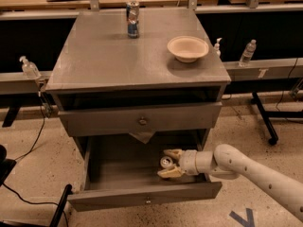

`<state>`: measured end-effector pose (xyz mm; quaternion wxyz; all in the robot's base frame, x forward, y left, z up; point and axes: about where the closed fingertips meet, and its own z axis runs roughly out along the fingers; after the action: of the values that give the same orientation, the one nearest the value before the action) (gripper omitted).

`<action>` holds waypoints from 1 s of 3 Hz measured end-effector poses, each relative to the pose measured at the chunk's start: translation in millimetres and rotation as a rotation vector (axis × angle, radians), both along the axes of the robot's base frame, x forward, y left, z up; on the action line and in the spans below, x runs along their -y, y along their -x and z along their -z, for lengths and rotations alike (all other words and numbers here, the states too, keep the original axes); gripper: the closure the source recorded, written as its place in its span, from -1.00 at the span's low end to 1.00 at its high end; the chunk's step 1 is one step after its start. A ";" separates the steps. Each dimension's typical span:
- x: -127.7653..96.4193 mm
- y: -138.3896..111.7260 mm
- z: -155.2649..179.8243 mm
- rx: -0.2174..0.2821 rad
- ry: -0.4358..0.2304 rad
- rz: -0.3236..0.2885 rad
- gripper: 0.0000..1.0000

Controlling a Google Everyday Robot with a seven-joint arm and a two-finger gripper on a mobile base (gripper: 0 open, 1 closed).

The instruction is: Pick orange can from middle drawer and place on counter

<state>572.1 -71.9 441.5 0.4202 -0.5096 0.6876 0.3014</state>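
The middle drawer is pulled out, low at the front of the grey cabinet. The orange can lies inside it toward the right, its silver top facing me. My gripper reaches in from the right on a white arm. It is open, with one beige finger behind the can and the other in front of it. I cannot tell whether the fingers touch the can. The counter is the cabinet's flat grey top.
A tall blue-and-silver can stands at the counter's back edge and a beige bowl at its right. A closed drawer with a knob sits above the open one. Bottles stand on a rail to the right, and a pump bottle to the left.
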 end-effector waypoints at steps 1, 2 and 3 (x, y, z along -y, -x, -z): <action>7.0 -3.4 1.9 -0.006 -0.018 0.036 0.39; 11.3 -6.1 -12.4 -0.005 -0.052 0.055 0.98; 18.3 -5.7 -96.8 0.022 -0.154 0.050 1.00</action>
<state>577.9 -90.2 538.3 0.4734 -0.4616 0.6702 0.3372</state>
